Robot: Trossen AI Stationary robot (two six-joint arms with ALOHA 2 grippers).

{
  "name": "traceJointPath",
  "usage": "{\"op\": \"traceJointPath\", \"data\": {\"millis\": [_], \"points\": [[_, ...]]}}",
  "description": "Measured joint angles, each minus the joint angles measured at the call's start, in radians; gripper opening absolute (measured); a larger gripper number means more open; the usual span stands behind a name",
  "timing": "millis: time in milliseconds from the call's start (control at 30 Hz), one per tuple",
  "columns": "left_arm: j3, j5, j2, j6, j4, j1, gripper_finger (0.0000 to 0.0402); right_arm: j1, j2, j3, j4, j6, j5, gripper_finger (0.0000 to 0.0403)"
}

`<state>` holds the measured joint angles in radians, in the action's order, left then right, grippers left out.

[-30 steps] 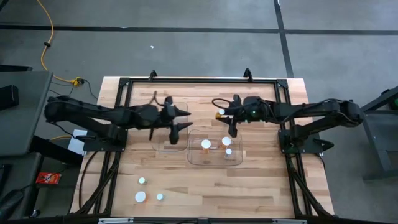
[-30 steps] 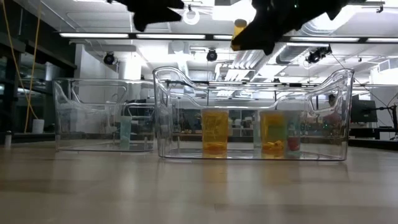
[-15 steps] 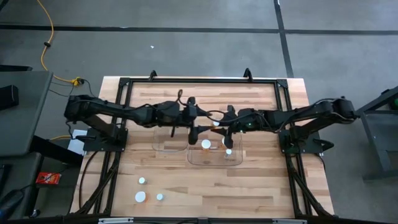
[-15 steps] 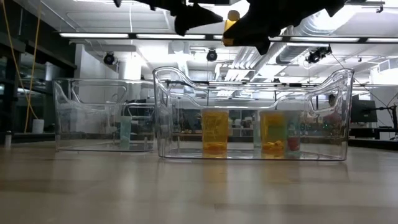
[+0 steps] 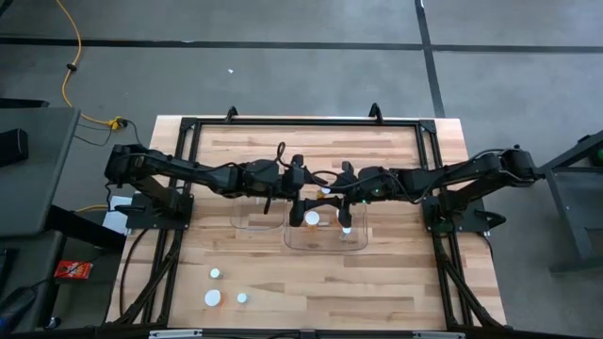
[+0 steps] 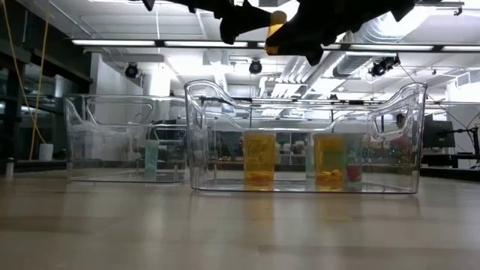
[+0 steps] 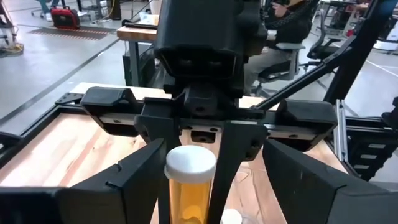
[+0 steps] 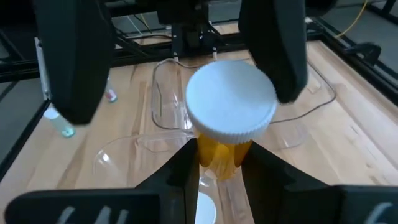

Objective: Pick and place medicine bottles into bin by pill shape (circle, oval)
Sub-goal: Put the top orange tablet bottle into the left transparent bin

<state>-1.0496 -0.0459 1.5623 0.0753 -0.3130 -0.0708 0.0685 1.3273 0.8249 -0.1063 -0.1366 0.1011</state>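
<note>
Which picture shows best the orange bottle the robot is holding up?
The right wrist view: the orange bottle fills it, white cap facing us, pinched by the right gripper. The left wrist view shows it side-on, the low view only a sliver, and the high view shows it small.

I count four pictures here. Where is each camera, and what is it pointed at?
High view: overhead, looking straight down at the table; both arms show.
Low view: at tabletop height, looking level through the clear bins; the arms hang in from above.
Left wrist view: faces the right gripper.
Right wrist view: faces the left gripper's fingers.
Both wrist views share the white-capped amber bottle that the right gripper holds.
</note>
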Motion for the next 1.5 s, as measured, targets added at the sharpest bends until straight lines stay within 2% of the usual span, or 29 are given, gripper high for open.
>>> {"op": "traceJointPath", "data": {"millis": [267, 467, 1100, 1500], "points": [[0.0, -0.073, 0.0, 0.026, 0.005, 0.001, 0.0248, 0.0, 0.0, 0.0, -0.041, 0.006, -0.031, 0.0087], [0.0, -0.074, 0.0, 0.026, 0.002, 0.001, 0.0242, -0.002, 0.0, 0.0, -0.036, 0.006, -0.026, 0.0087], [0.001, -0.07, 0.0, 0.026, 0.002, 0.009, 0.0122, -0.002, 0.0, 0.0, -0.039, 0.014, -0.026, 0.0087], [0.001, -0.068, -0.001, 0.026, 0.003, 0.009, 0.0105, -0.002, 0.0, 0.0, -0.041, 0.015, -0.025, 0.0087]]}}
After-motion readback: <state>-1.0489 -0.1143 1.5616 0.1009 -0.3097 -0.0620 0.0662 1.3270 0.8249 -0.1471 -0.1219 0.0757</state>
